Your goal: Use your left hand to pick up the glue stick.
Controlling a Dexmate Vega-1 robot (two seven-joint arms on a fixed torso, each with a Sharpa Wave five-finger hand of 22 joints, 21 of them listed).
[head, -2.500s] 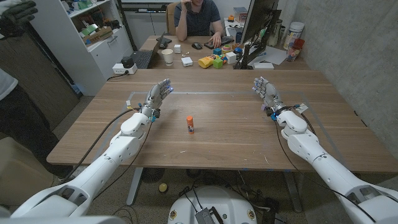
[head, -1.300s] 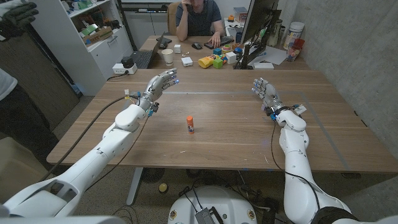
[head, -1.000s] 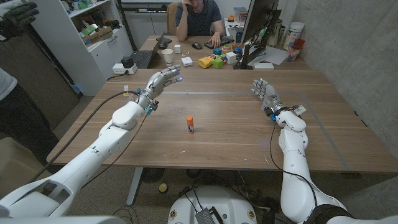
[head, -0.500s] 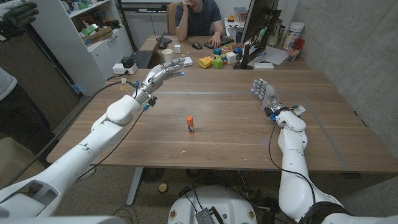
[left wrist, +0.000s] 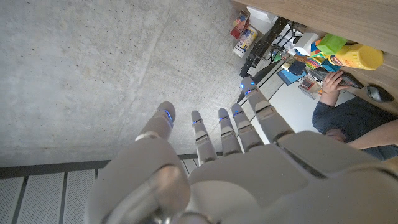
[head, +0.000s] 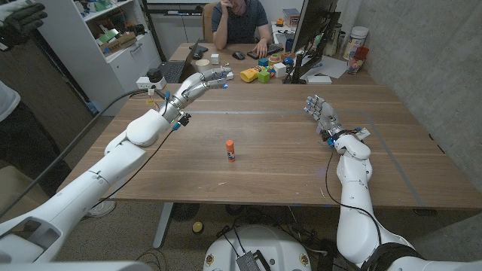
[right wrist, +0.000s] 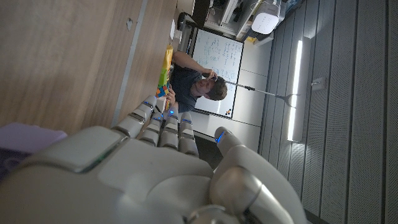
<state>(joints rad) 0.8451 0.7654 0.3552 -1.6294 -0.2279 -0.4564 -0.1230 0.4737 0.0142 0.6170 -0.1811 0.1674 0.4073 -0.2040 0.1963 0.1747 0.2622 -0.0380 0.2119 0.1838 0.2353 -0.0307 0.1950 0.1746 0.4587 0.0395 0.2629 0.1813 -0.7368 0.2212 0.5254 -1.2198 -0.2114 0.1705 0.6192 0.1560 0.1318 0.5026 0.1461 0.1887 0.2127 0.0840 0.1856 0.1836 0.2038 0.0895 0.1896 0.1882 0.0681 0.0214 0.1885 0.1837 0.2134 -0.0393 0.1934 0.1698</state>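
Note:
The glue stick point(head: 230, 150), white with an orange cap, stands upright near the middle of the wooden table point(head: 271, 173). My left hand point(head: 199, 84) is raised above the table's far side, well behind the stick, fingers stretched out and apart, holding nothing. The left wrist view shows those fingers point(left wrist: 219, 127) spread against a concrete wall. My right hand point(head: 322, 115) stays over the table's right side, fingers up and apart, empty, far from the stick. In the right wrist view its fingers point(right wrist: 163, 127) reach along the tabletop.
A second desk behind the table carries coloured blocks point(head: 257, 74), a cup point(head: 202, 68), a monitor point(head: 309, 34) and a laptop point(head: 175, 70). A person point(head: 239, 22) sits at it. A white shelf unit point(head: 105, 45) stands at the back left.
My left arm has lifted and swung away from me toward the far side, the hand now higher and farther from the glue stick. The right hand and the stick have stayed put.

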